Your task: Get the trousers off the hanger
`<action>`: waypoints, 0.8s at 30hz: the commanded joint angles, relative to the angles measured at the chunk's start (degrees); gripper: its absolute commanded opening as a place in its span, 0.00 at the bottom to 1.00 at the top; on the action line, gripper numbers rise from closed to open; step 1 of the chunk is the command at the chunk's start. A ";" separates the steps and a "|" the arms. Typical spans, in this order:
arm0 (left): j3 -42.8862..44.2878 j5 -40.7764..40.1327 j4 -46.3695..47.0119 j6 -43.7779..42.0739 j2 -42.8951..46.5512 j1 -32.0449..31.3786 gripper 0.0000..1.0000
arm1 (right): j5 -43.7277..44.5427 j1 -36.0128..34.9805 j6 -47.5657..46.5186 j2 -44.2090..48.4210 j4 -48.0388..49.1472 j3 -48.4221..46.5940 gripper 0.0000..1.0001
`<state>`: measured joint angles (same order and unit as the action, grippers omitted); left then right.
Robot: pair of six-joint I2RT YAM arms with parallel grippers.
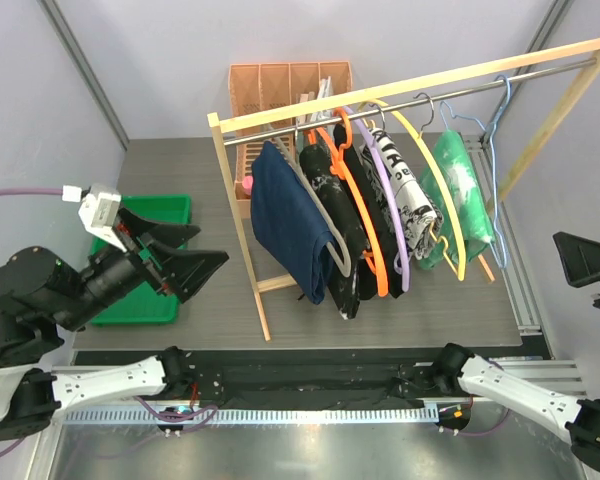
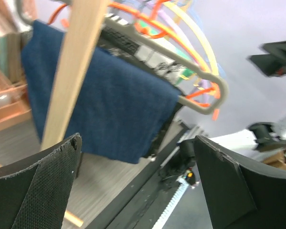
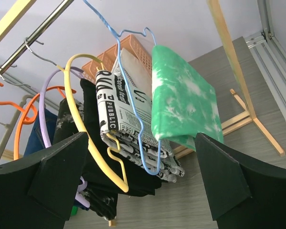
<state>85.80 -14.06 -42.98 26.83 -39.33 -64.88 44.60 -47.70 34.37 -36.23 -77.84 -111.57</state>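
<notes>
The trousers (image 1: pixel 285 225) hang beyond the spread left fingers (image 1: pixel 200 265), untouched.

**Robotics laboratory test cell.** A left arm (image 1: pixel 90 285) and a right arm (image 1: pixel 525 392) are bolted to a metal base rail (image 1: pixel 555 370) along the bottom of the top view, above a slotted cable duct (image 1: pixel 310 413). Plain grey panels (image 1: pixel 170 50) and a metal profile (image 1: pixel 87 72) at upper left enclose a grey tabletop (image 1: pixel 220 300). On the tabletop stand a small wooden clothes rack (image 1: pixel 242 230) at centre, a green bin (image 1: pixel 160 210) at left and an orange basket (image 1: pixel 270 85) at upper centre.
</notes>
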 commanded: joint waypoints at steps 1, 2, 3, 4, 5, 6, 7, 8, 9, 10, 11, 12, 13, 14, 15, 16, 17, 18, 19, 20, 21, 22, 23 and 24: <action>5.33 -9.82 -10.71 2.60 -5.31 -0.16 1.00 | 0.94 -0.90 -0.80 -2.97 -5.23 0.82 1.00; 5.43 -11.58 -12.11 3.22 -5.93 -0.16 1.00 | -0.46 -0.99 -0.80 -3.06 -4.17 1.00 1.00; 5.43 -14.04 -13.34 3.58 -6.11 -0.16 1.00 | -2.39 -1.08 -0.71 -2.89 -2.42 1.35 1.00; 4.47 -15.02 -13.70 3.75 -5.93 -0.16 1.00 | -7.37 -1.08 -1.84 -0.88 3.25 3.27 1.00; 4.12 -15.90 -13.97 4.37 -5.67 -0.16 1.00 | -9.86 -1.25 -3.42 0.79 7.31 4.94 1.00; 3.59 -17.47 -14.15 4.72 -4.80 -0.16 1.00 | -12.14 -1.86 -6.56 2.37 11.79 7.57 1.00; 2.80 -18.18 -14.76 4.90 -4.27 -0.16 1.00 | -14.43 -2.48 -7.03 3.00 15.06 9.33 0.99; 2.27 -18.80 -14.94 5.33 -3.74 -0.16 1.00 | -14.80 -3.09 -7.12 1.70 14.57 8.48 1.00; 1.74 -20.02 -15.20 5.51 -2.95 -0.16 1.00 | -15.07 -4.66 -6.95 -0.58 13.00 6.99 1.00; 0.43 -20.38 -15.46 5.95 -1.64 -0.16 1.00 | -15.15 -5.11 -6.69 -3.21 10.72 2.98 1.00; -0.36 -20.56 -15.47 6.21 -0.76 -0.16 1.00 | -16.55 -5.21 -6.95 -9.06 7.04 1.11 1.00; -1.24 -20.48 -15.29 6.57 0.04 -0.16 1.00 | -17.61 -4.95 -7.64 -11.82 6.05 -0.48 1.00; -2.99 -20.04 -15.12 6.66 1.52 -0.16 1.00 | -20.14 -4.60 -8.70 -14.20 5.34 -2.75 1.00; -3.88 -19.86 -14.85 6.83 2.06 -0.16 1.00 | -22.60 -4.68 -8.88 -19.01 5.33 -3.73 1.00; -4.58 -19.51 -15.02 7.27 2.50 -0.16 1.00 | -23.50 -4.59 -8.88 -21.14 5.16 -4.79 1.00; -5.72 -19.16 -15.20 7.45 2.85 -0.16 1.00 | -23.77 -4.59 -9.06 -23.77 4.55 -7.50 1.00; -6.08 -18.90 -15.99 7.71 3.29 -0.16 1.00 | -24.03 -4.68 -9.23 -25.80 4.28 -9.09 1.00; -6.34 -18.89 -16.60 8.15 3.47 -0.16 1.00 | -24.82 -4.59 -9.32 -29.48 4.28 -10.58 1.00; -6.96 -19.16 -17.04 8.41 3.65 -0.16 1.00 | -25.35 -4.59 -9.50 -30.91 4.71 -13.56 0.98; -7.31 -19.33 -17.48 8.59 4.00 -0.16 1.00 | -25.96 -4.68 -9.58 -32.05 5.15 -14.89 0.97; -8.27 -19.42 -18.27 9.03 4.26 -0.16 1.00 | -27.27 -4.59 -9.76 -34.06 5.68 -16.12 0.97; -8.89 -19.42 -18.45 9.29 4.52 -0.16 1.00 | -28.42 -4.59 -9.93 -34.69 6.99 -17.96 0.96; -9.50 -19.07 -18.45 9.38 5.05 -0.16 1.00 | -29.21 -4.59 -9.94 -35.31 7.79 -18.50 0.96; -10.82 -18.81 -18.45 9.56 5.32 -0.16 1.00 | -31.22 -4.59 -9.85 -36.27 8.40 -19.21 0.96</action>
<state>77.62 -32.05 -60.18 34.57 -35.14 -64.88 19.86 -52.31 26.46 -72.25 -71.75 -125.62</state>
